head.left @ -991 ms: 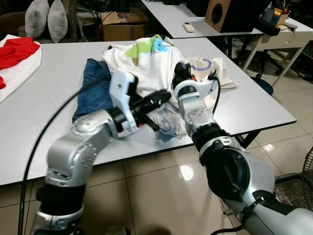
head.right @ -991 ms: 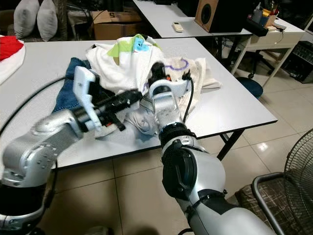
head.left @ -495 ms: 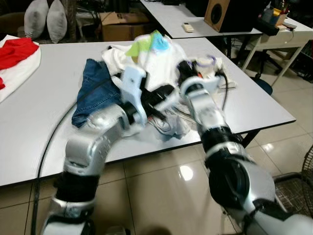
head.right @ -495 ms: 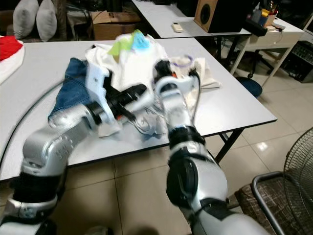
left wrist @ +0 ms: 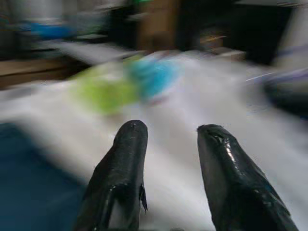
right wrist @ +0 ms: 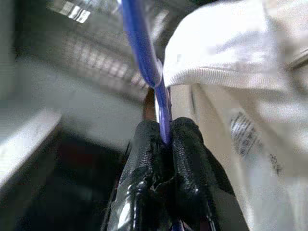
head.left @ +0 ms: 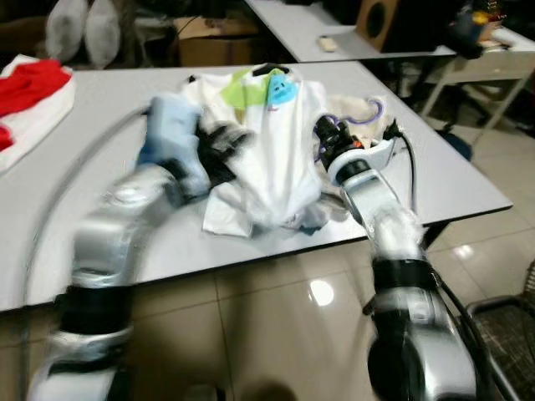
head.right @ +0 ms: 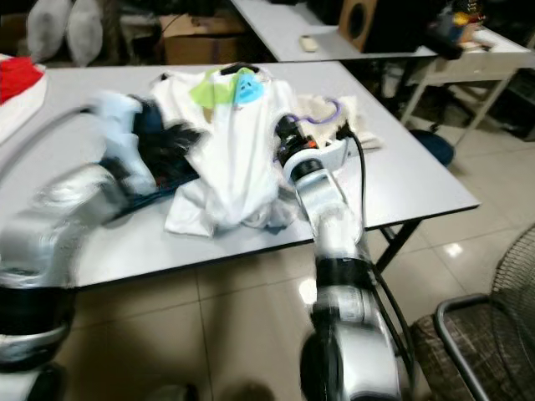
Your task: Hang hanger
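A white T-shirt (head.left: 276,142) with a green and blue print is drawn up from the clothes pile on the grey table (head.left: 109,251). It hangs on a purple-blue hanger (right wrist: 144,53). My right gripper (right wrist: 164,127) is shut on the hanger's thin bar, at the shirt's right side (head.left: 324,134) above the table. The hanger's purple hook (head.left: 374,107) shows behind the right wrist. My left gripper (left wrist: 166,132) is open with nothing between its fingers. It is blurred and sits at the shirt's left side (head.left: 226,146), over blue jeans (head.right: 167,171).
Red cloth on white fabric (head.left: 33,83) lies at the table's far left. A cream cloth (head.left: 359,113) lies by the right wrist. The table's front edge runs close below the pile. A second table with a speaker (head.left: 384,21) stands behind, and a fan (head.left: 510,309) at lower right.
The right gripper has moved the hanger sideways, and the white shirt now hangs taller and smoother from it. The left arm swung left, away from the pile's middle. The camera shifted a little.
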